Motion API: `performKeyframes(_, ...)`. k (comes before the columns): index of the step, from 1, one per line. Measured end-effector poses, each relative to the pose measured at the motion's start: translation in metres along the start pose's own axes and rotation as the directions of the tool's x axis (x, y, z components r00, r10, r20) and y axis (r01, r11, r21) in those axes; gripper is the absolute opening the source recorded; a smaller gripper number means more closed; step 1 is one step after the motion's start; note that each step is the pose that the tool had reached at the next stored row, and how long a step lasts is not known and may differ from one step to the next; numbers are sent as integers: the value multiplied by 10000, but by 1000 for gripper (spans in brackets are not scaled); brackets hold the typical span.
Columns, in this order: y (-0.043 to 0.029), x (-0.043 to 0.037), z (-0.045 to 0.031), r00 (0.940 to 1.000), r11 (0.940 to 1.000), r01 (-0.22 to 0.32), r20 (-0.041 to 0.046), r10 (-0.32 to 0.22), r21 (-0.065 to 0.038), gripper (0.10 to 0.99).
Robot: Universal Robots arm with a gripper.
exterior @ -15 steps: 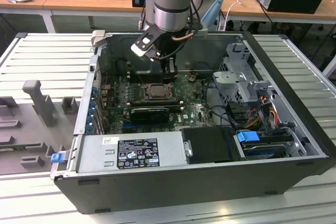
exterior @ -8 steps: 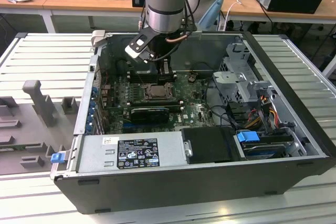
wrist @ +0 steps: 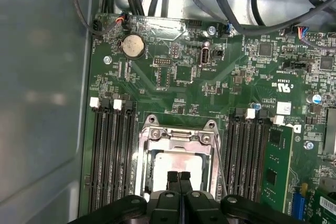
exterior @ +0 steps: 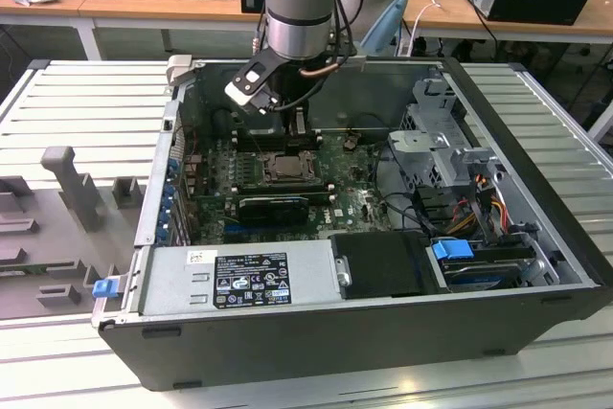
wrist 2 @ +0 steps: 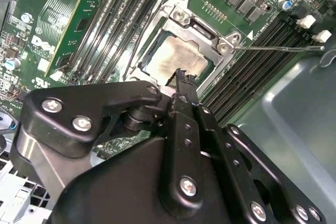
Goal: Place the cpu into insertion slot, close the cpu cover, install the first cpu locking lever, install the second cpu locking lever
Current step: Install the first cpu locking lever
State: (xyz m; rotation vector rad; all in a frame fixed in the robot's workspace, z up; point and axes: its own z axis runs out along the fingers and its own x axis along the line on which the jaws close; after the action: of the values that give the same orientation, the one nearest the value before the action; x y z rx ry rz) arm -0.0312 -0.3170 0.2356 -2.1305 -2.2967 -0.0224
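The cpu (wrist: 176, 162) (wrist 2: 170, 61) lies flat in the insertion slot (exterior: 284, 168) on the green board, pale metal top up. The silver cpu cover (wrist: 177, 132) (wrist 2: 202, 32) lies down around it, the chip showing through its window. A thin wire locking lever (wrist 2: 278, 48) (wrist: 220, 163) runs out along one side of the socket, and I cannot tell whether it is latched. My gripper (wrist: 178, 174) (wrist 2: 181, 75) hangs just above the chip's edge, fingers shut together with nothing between them. In the exterior view the gripper (exterior: 287, 114) is inside the case, above the socket.
Long black memory slots (wrist: 110, 150) (wrist: 244, 150) flank the socket on both sides. A green card (wrist: 275, 166) stands beside them. Cables (wrist: 226, 3) hang near the case wall. A drive cage (exterior: 436, 155) and power supply (exterior: 239, 275) fill the case's other parts.
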Motion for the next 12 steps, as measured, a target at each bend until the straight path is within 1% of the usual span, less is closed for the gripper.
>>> performKeyframes(2, 0, 0, -18, 10000, 10000, 0, 0, 0, 0, 106)
performKeyframes(7, 1, 2, -144, 10000, 10000, 0, 0, 0, 0, 106)
performKeyframes(9, 1, 4, -206, 10000, 10000, 0, -1, 0, 2, 106)
performKeyframes(10, 1, 4, -261, 10000, 10000, 0, -2, 0, 3, 106)
performKeyframes(12, 2, 6, -347, 10000, 10000, 0, 0, 0, 4, 106)
